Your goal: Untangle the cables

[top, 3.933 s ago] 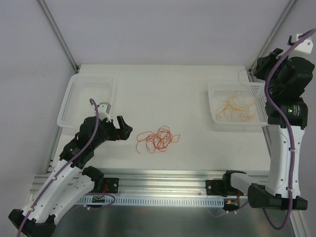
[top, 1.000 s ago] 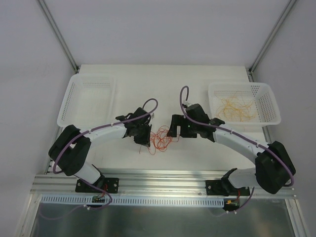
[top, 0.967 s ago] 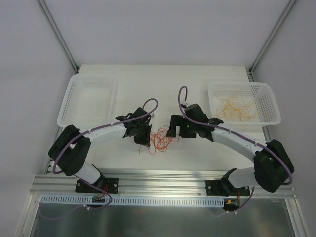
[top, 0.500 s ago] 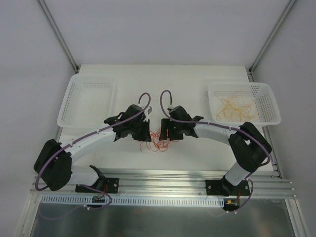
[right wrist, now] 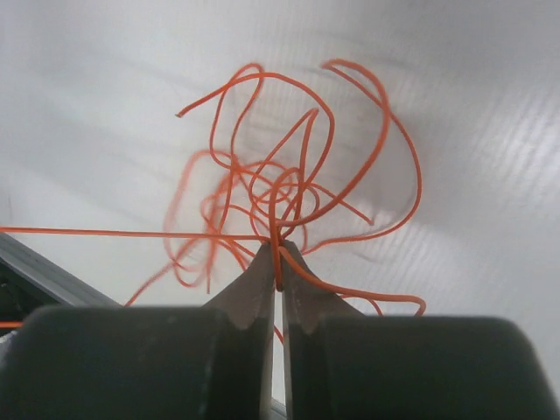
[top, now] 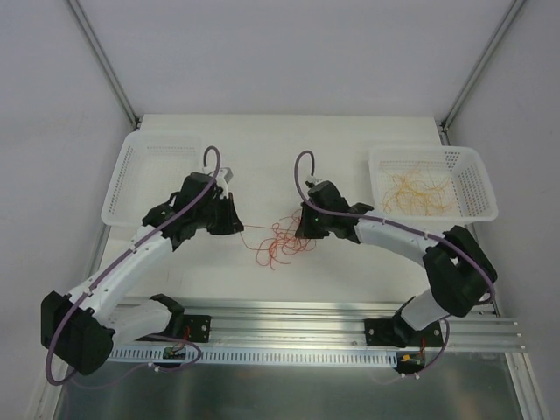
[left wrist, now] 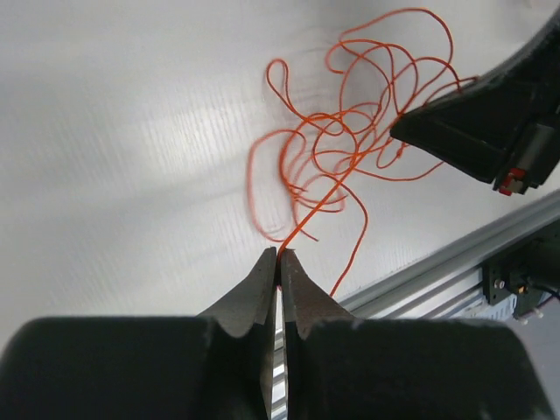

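Bench edges: the white bench (top: 289, 144) met grey walls at the far side and a metal rail (top: 289, 313) along the near side, where both arm bases were bolted.
Corners: a white mesh basket (top: 131, 171) sat at the far left; a second basket (top: 479, 188) at the far right held loose yellow-orange strands (top: 418, 192).
Open room: bare bench showed between the two baskets and behind the arms — also in the strip between the tangle and the rail.
Cables: the cables (top: 282, 241) lay as a small orange-red tangle of curly loops on the bench, about midway between the arms, nearer the rail than the far wall and well apart from both baskets.
Left tool: the left tool (top: 238, 227) stood just left of the tangle, its jaws pressed together on a single orange strand; in the left wrist view the strand left the tips and ran up into the loops.
Taut line: from above, that strand ran nearly straight from the left tool to the tangle.
Right tool: the right tool (top: 303, 229) sat at the tangle's right edge, jaws closed and pinching orange strands at the very tips — loops fanned out beyond them in the right wrist view.
Spacing: the two tools faced each other across the tangle, near but not touching.
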Available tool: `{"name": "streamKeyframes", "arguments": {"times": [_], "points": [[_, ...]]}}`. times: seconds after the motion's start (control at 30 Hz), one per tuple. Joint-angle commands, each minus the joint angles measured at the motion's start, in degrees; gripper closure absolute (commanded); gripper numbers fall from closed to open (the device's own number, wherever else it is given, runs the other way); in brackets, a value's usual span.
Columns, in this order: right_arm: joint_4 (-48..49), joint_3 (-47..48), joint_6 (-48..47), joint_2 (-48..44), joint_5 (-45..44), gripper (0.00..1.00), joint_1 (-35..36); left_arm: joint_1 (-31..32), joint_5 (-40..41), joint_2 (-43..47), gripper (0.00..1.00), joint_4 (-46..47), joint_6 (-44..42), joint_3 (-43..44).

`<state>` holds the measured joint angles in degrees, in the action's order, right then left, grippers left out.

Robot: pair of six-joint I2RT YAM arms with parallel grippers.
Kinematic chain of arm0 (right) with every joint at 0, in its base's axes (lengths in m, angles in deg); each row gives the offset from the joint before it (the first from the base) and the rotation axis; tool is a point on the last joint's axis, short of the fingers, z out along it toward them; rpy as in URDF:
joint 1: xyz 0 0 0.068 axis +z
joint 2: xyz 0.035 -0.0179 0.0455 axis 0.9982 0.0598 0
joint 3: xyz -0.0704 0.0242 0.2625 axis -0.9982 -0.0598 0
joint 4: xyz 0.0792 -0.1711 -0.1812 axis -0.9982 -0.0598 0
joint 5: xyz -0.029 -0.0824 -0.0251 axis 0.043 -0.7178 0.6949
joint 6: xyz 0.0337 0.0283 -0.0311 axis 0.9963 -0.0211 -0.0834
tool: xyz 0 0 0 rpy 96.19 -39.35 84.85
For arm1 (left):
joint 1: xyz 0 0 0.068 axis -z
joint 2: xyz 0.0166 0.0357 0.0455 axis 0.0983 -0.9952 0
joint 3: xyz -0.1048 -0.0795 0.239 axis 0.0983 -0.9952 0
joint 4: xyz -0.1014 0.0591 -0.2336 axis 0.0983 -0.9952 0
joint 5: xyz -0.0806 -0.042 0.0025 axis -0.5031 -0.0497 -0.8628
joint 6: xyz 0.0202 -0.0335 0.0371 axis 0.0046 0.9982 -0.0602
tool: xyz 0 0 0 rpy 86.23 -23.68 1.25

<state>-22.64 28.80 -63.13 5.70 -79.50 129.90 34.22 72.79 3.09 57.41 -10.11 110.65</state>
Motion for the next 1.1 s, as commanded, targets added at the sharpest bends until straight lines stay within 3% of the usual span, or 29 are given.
{"name": "streamKeyframes", "arguments": {"times": [0.0, 0.1, 0.33, 0.57, 0.73, 0.93, 1.07], "points": [[-9.9, -3.4, -4.0, -5.6, -10.3, 0.96, -4.6, -4.1, 3.9, 4.4, 1.0, -5.3, -4.1, 7.2], [-12.0, -4.5, -5.4, -8.9, -10.7, 0.91, -7.7, -5.5, 4.0, 4.6, 1.0, -7.0, -5.1, 10.8], [-16.1, -5.6, -7.6, -14.0, -9.0, 0.64, -10.1, -6.2, 3.3, 5.4, 1.0, -8.4, -5.5, 18.0], [-19.1, -4.5, -7.9, -18.0, -10.6, 0.54, -10.5, -6.3, 3.3, 6.3, 1.0, -9.3, -6.1, 24.4], [-20.1, -2.6, -9.3, -20.7, -8.2, 0.39, -10.5, -6.3, 1.3, 6.1, 1.0, -9.8, -5.3, 29.2], [-18.7, -0.1, -10.5, -23.6, -4.4, 0.38, -10.4, -6.3, -7.2, 5.2, 1.0, -9.7, -3.7, 35.2], [-16.9, 1.3, -9.6, -21.0, -1.4, 0.31, -9.8, -6.3, -6.5, 6.0, 1.0, -9.7, -3.0, 31.3]]}}
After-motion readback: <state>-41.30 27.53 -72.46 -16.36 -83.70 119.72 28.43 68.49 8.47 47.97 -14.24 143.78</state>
